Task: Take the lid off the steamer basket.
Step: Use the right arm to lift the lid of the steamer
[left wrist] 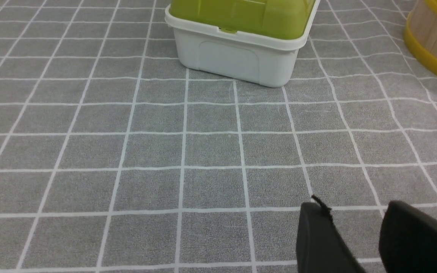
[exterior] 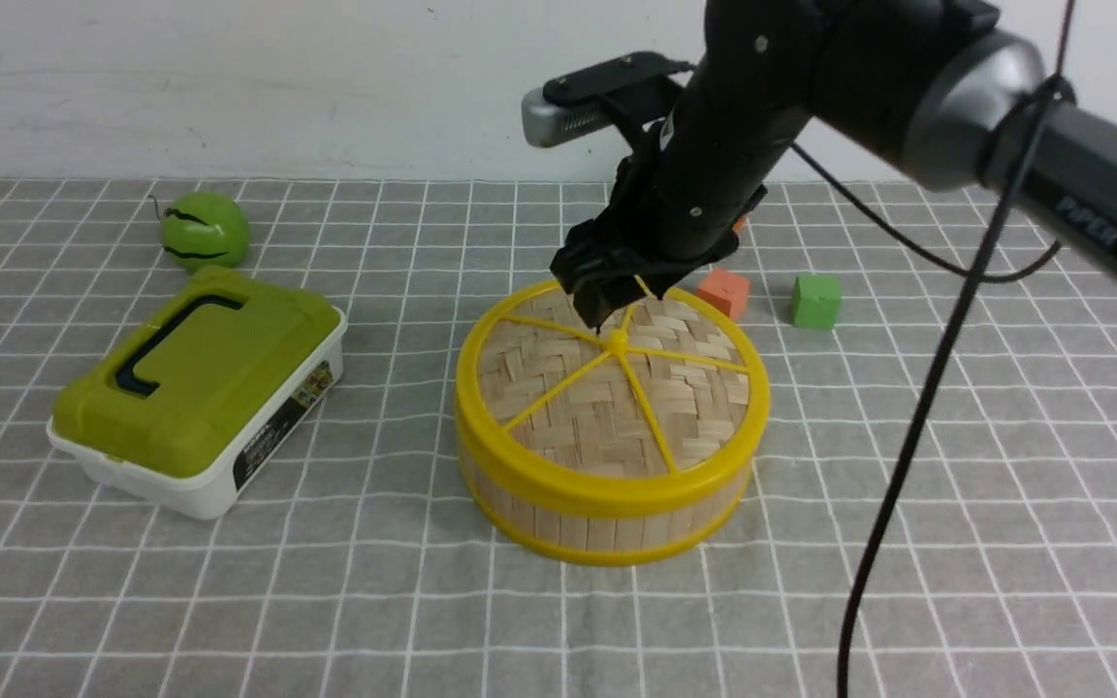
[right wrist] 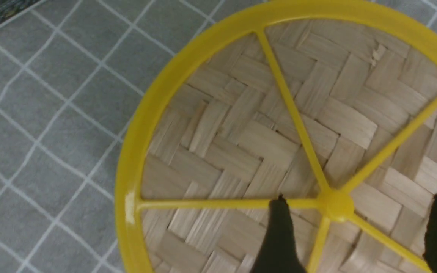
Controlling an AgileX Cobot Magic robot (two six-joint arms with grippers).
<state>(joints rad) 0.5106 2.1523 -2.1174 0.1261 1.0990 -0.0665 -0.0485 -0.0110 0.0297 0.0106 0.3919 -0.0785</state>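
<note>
The lid (exterior: 607, 388), woven pale bamboo with a yellow rim and spokes, sits on the steamer basket (exterior: 607, 519) at the middle of the cloth. My right gripper (exterior: 612, 310) hangs just above the lid's centre knob (exterior: 617, 339). In the right wrist view the gripper (right wrist: 359, 200) is open, its two black fingers on either side of the knob (right wrist: 334, 205), close over the lid (right wrist: 241, 159). My left gripper (left wrist: 353, 212) is open and empty low over the bare cloth. The basket's wall (left wrist: 436, 41) shows at that view's edge. The left gripper is out of the front view.
A white box with an olive-green lid (exterior: 195, 388) stands left of the basket, also in the left wrist view (left wrist: 237, 57). A green ball (exterior: 205, 230) lies behind it. An orange cube (exterior: 724, 291) and a green cube (exterior: 816, 301) lie behind the basket. A black cable (exterior: 908, 436) hangs at right.
</note>
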